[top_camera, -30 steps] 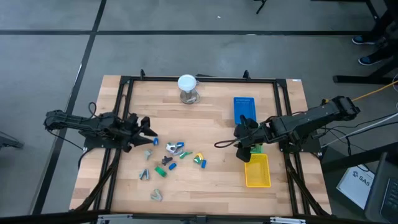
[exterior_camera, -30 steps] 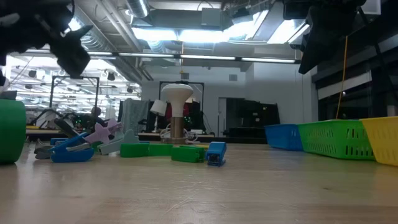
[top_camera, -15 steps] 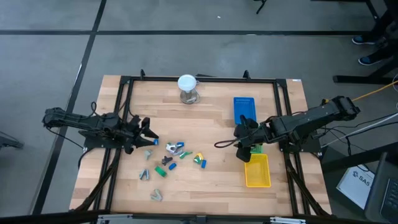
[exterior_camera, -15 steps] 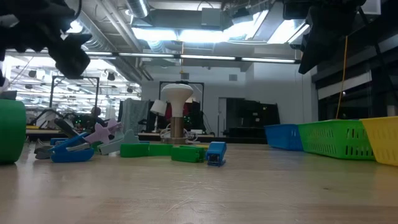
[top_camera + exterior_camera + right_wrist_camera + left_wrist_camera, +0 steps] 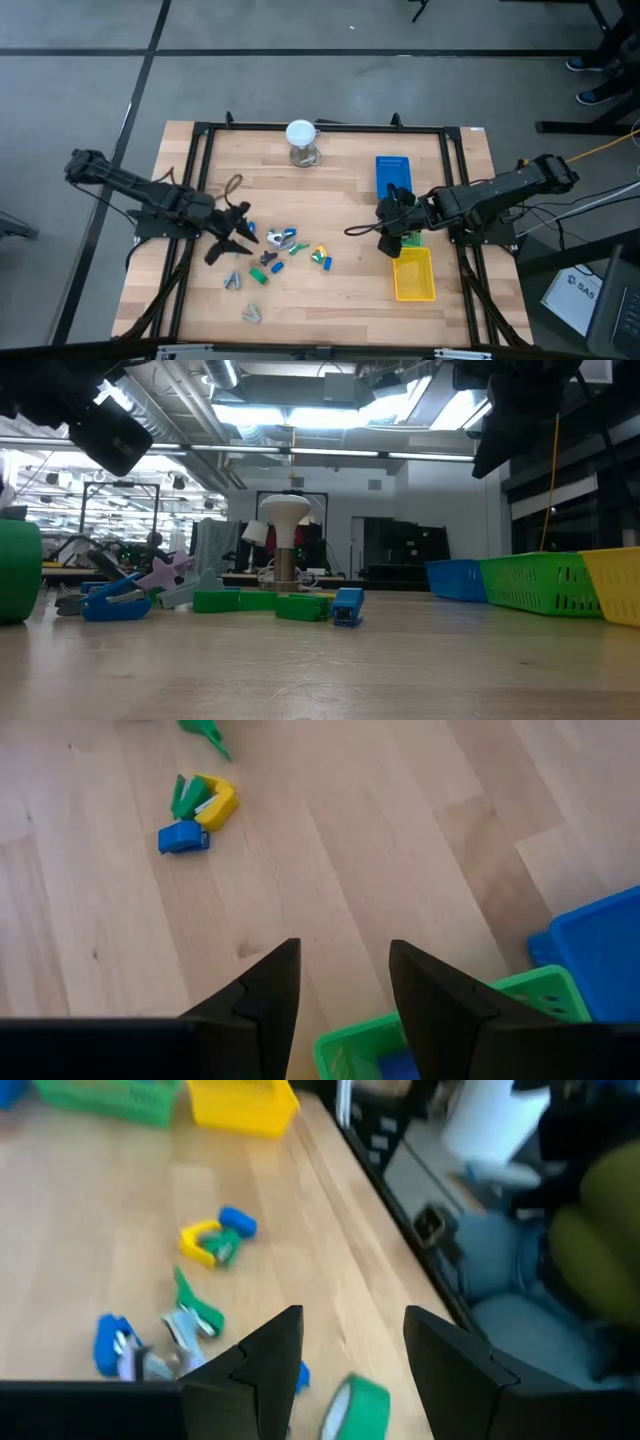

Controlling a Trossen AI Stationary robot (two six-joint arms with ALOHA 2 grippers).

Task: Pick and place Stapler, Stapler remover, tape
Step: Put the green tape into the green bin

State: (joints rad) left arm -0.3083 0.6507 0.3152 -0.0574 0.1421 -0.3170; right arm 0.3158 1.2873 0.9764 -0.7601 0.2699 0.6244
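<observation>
- On the left half of the counter (image 5: 330,290), the left hand (image 5: 232,240) hangs well above the wood beside the scattered small items, its fingers (image 5: 262,1370) spread with a clear gap and nothing between them.
- Just right of that hand lies the loose cluster: blue, green, yellow and grey pieces (image 5: 282,240), with a yellow-and-green clip next to a small blue block (image 5: 321,258) at its right end.
- From the left wrist view, a green tape roll (image 5: 352,1406) stands on edge close to the hand's fingertips.
- At the right side, the right hand (image 5: 392,216) hovers over the counter by the green basket (image 5: 440,1040), fingers parted and empty.
- Blue basket (image 5: 392,172) sits far of the green one; yellow basket (image 5: 414,274) sits near of it.
- A white lamp-like stand (image 5: 301,142) sits at the far edge.
</observation>
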